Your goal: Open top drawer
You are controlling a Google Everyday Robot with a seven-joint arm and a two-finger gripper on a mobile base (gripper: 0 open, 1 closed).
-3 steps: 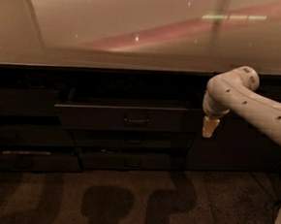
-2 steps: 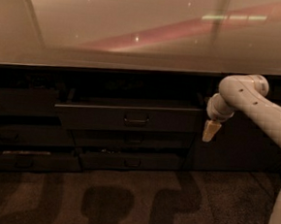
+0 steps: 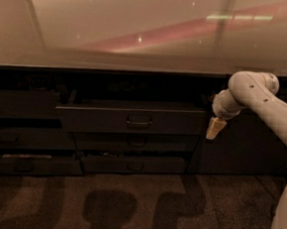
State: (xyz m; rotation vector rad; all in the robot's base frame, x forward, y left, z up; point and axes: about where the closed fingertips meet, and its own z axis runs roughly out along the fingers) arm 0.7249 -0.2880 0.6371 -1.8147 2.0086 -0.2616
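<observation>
Since the earlier frame, only the arm [image 3: 264, 98] is being shifted rightward. The top drawer [image 3: 133, 119] is being left pulled out under the counter [image 3: 115, 34]. The gripper [image 3: 215, 128] is being held just beside the drawer's right end; whether it is spread or pressed together cannot be told.

Tan end effector [image 3: 215, 128] hangs beside dark grey-brown top drawer [image 3: 108, 119].

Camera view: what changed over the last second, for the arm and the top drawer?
The arm swung its elbow rightward. The pincer barely shifted and hangs beside the right end of the top drawer, away from its handle. The drawer stayed pulled out as before.
</observation>
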